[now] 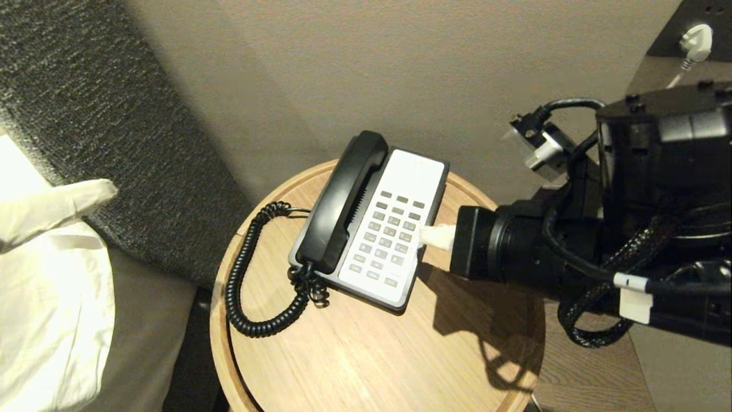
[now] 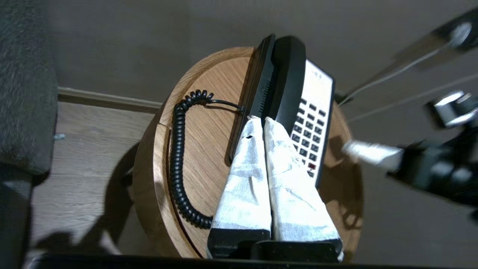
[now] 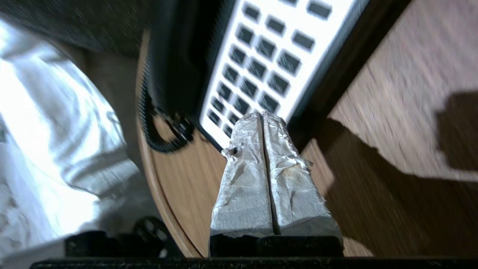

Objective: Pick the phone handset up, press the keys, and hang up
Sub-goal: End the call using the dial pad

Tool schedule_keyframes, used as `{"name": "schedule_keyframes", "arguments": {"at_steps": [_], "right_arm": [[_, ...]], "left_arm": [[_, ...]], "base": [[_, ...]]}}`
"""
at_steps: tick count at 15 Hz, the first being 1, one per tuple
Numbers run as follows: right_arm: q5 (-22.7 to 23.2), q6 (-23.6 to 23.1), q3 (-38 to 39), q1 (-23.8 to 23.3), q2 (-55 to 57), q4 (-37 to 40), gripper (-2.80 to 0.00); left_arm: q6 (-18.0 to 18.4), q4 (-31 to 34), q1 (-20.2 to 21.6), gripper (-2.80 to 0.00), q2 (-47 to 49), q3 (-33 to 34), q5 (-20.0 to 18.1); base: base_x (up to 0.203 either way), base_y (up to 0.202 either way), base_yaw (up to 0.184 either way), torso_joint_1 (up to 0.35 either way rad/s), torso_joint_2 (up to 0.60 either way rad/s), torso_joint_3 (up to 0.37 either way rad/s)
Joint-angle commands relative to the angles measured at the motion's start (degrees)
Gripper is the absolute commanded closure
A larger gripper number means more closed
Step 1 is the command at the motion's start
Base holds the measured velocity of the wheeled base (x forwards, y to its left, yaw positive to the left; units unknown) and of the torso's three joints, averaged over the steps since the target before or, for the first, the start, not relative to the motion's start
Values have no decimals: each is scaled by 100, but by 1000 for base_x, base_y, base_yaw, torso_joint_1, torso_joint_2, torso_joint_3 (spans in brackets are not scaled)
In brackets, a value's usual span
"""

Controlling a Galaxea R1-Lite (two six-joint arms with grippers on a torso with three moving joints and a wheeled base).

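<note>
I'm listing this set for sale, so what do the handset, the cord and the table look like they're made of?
Handset: black plastic by the look of it, smooth with a soft sheen along its curve. Cord: black coiled, probably rubbery plastic, slightly glossy on the loops. Table: light wood or wood veneer, matte, with straight grain lines and a raised rim.

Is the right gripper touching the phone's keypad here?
Cannot tell. In the head view the right gripper, shut, overlaps the keypad edge; the right wrist view shows its fingertips over the keys, but neither shows contact or gap.
</note>
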Motion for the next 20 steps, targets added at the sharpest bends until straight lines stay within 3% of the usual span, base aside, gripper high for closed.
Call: {"name": "schedule_keyframes", "arguments": {"at_steps": [1,5,20], "right_arm": [[14,18,281,17,13,47,0],[529,53,247,118,25,64,0],[498,-123,-376,120,754,472,0]], "left_arm": [[-179,1,86,0,-398,94,-49],[-191,0,92,0,-788,385,-135],[-394,2,92,0,-949,362,-198]], "base": [[0,0,0,0,0,0],[0,0,0,0,0,0],[0,0,0,0,0,0]]}}
